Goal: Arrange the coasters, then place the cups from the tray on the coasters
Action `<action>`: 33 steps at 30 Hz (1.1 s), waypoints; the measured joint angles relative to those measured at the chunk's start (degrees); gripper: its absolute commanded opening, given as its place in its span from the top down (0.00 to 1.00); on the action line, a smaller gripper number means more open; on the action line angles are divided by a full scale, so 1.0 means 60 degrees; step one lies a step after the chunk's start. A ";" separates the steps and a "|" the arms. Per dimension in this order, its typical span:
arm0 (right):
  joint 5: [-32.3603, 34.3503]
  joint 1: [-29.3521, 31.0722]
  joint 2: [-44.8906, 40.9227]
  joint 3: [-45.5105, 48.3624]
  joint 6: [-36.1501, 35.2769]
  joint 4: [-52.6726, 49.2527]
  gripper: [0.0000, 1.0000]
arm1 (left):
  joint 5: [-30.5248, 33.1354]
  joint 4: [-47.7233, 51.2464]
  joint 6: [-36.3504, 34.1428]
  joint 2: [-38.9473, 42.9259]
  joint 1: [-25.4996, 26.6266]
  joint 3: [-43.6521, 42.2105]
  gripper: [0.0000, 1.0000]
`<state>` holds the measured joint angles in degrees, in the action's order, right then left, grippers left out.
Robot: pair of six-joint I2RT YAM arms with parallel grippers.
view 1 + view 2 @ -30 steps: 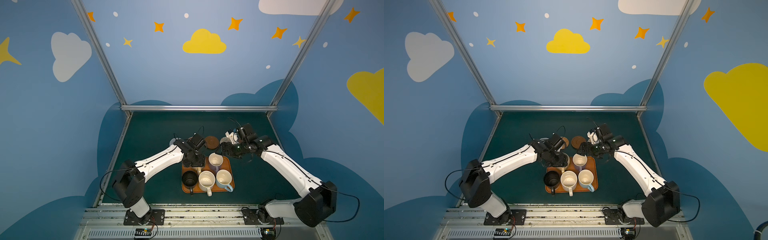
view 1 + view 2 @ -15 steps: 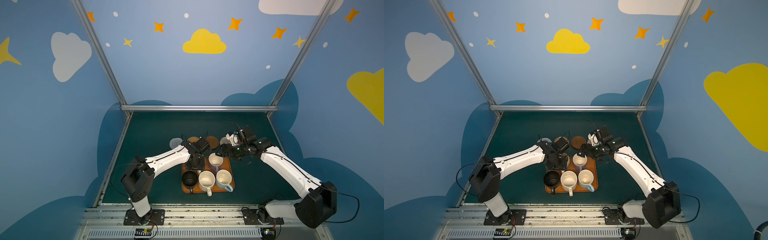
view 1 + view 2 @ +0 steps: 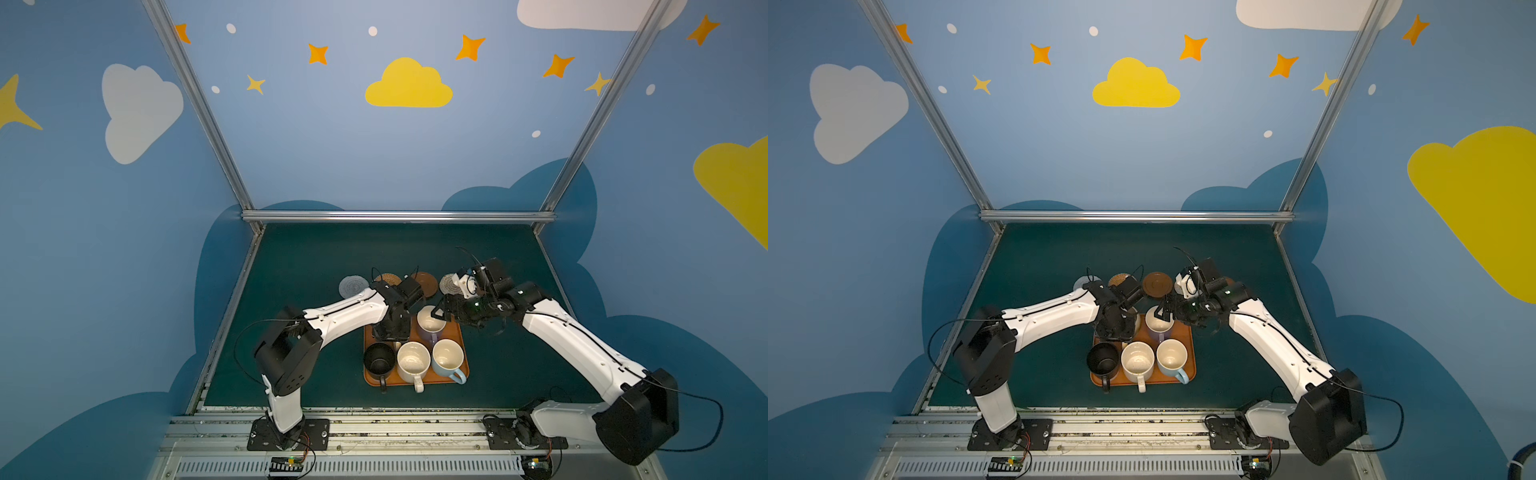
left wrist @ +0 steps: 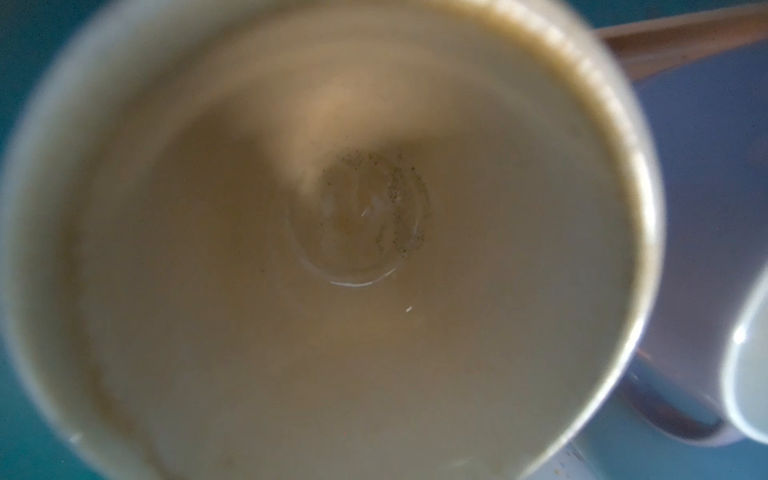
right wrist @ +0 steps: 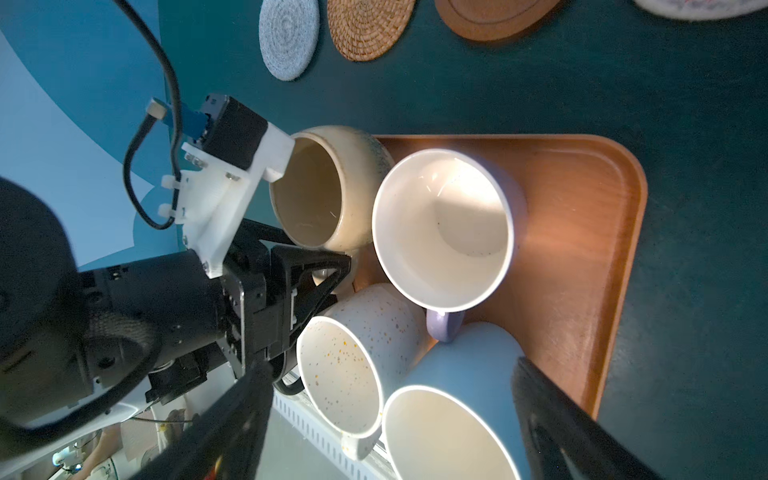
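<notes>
Dark green table [image 3: 311,257] inside a blue booth, seen from above, w/ two white robot arms reaching in from the near edge. L arm [image 3: 345,313] comes in from the left, R arm [image 3: 582,349] from the right. Both wrists meet over the far end of an orange-brown tray [image 3: 461,336] lying near the table's middle.

L gripper [image 3: 390,332] points down at the tray's far-left corner, over the pale yellow cup [image 5: 332,187], which it mostly hides in both top views. In the R wrist view its black fingers [image 5: 307,259] sit either side of that cup's handle, close together; can't tell if they press on it. The L wrist view is filled by the cup's beige inside, blurred.

R gripper [image 3: 441,309] hovers at the far rim of the lavender cup [image 3: 431,322], jaws wide apart.

Lavender cup stands upright at the tray's far end, just beside the pale yellow one. Near row on the tray, left to right: black cup [image 3: 379,359], cream-white cup [image 3: 412,360], light blue cup [image 3: 447,356], all upright, packed close, handles toward the near edge.

Beyond the tray, flat on the table, a row of four, left to right: grey-white woven coaster [image 3: 353,286], rattan coaster [image 3: 387,277], brown wooden coaster [image 3: 424,282], beige woven coaster [image 3: 449,284], the last partly behind the R wrist
</notes>
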<state>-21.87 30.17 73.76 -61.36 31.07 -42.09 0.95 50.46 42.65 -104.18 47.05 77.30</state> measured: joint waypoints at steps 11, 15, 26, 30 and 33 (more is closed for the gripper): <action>0.0000 0.0058 -0.0066 0.0142 0.0131 0.0197 0.11 | -0.0098 0.0117 -0.0036 -0.0357 0.0011 0.0178 0.64; 0.0000 0.0069 -0.0069 0.0182 0.0197 0.0262 0.11 | -0.0157 0.0255 -0.0047 -0.0441 0.0018 0.0291 0.68; 0.0138 0.0175 -0.0193 0.0364 0.0215 0.0342 0.12 | 0.0029 0.0124 -0.0073 -0.0197 0.0084 0.0109 0.84; 0.0237 0.0324 -0.0419 0.0372 0.0193 0.0375 0.12 | 0.0095 0.0036 -0.0073 -0.0120 0.0084 0.0069 0.87; 0.0259 0.0466 -0.0532 0.0372 0.0146 0.0481 0.12 | 0.0120 0.0011 -0.0076 -0.0091 0.0091 0.0033 0.92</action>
<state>-20.32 32.97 70.57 -59.13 31.94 -39.20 1.67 50.52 42.19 -104.73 47.59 77.49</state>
